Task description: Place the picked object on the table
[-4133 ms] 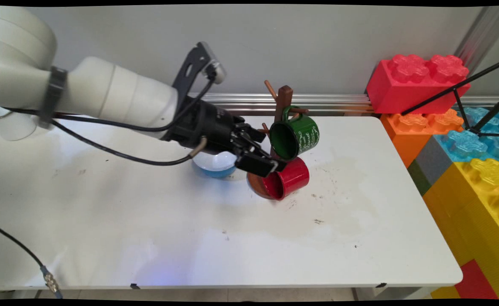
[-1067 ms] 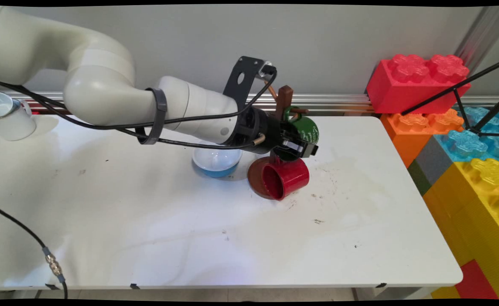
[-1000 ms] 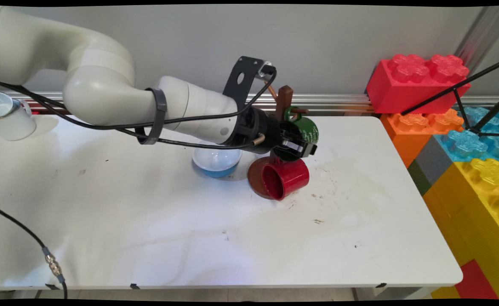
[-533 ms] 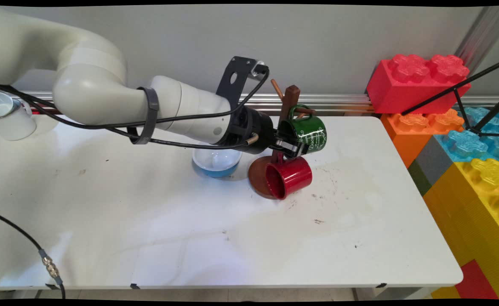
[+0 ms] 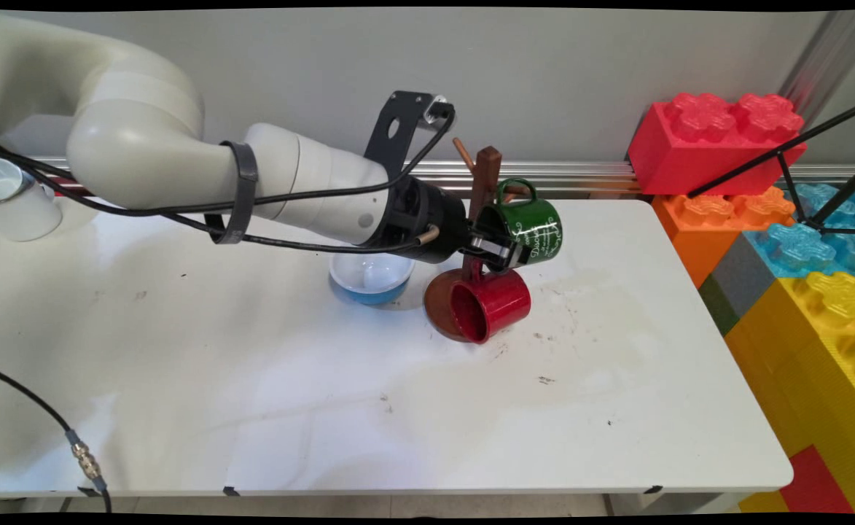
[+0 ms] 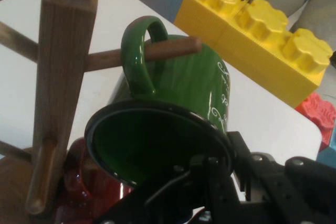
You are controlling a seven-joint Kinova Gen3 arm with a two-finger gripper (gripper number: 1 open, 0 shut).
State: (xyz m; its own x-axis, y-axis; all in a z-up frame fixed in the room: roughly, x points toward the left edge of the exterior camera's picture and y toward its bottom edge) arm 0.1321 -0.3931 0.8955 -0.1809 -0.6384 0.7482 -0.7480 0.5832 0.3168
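claw: the black claw (image 5: 504, 251) is clamped on the rim of the green mug (image 5: 525, 230), one finger inside the mouth and one outside. Only the hand view really shows that (image 6: 220, 177).

green mug: lying on its side with its mouth toward the arm, white lettering on the side, handle looped over a peg of the wooden mug tree (image 5: 484, 191). Hand view shows the peg poking right through the handle (image 6: 137, 56); from the main view you only see the handle up by the post.

mug tree: dark brown post with pegs on a round base, standing toward the back of the white desk (image 5: 369, 408). Up close, the post (image 6: 60, 72) fills the left side.

red mug: on its side just below the green one (image 5: 491, 306), mouth facing the near-left, against the tree's base. In the hand view it's just a red sliver at the bottom left (image 6: 79, 182).

main view only: a blue bowl with a white inside (image 5: 372, 277) partly behind the arm, a white mug (image 5: 12, 200) at the far left, and big toy bricks (image 5: 719, 138) stacked to the right.
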